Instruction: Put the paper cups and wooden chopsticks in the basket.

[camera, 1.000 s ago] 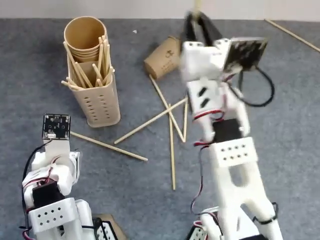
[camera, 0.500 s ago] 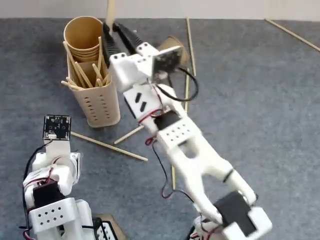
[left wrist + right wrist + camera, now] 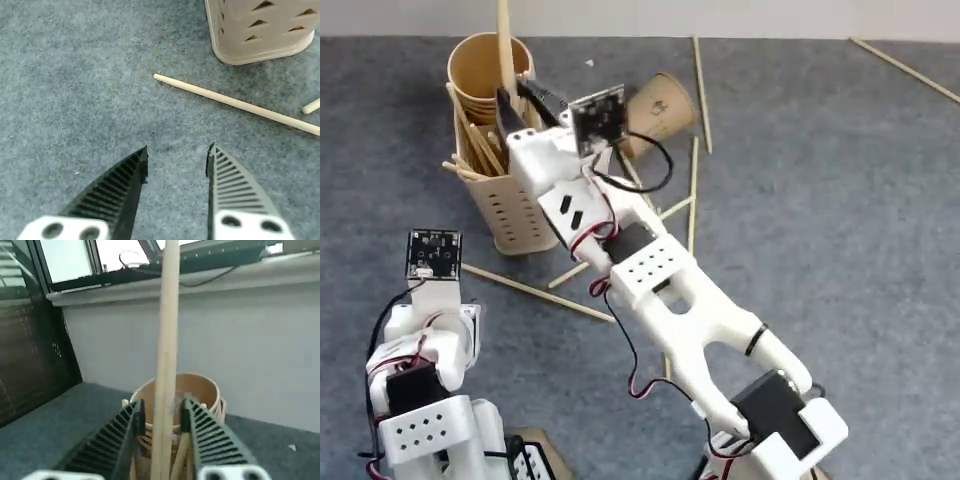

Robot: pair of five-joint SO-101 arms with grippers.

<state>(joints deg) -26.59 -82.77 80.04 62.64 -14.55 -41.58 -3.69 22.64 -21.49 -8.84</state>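
While upright, chopstick [image 3: 168, 330] in R hand [image 3: 162, 408]

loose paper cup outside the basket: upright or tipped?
Tipped. The paper cup lies on its side on the carpet, apart from the basket.

The held chopstick [image 3: 504, 40] runs off the top edge in the high view. The right arm [image 3: 650, 265] covers part of the basket [image 3: 520, 225] and some loose sticks [image 3: 692, 190] on the tabletop [image 3: 840, 250].
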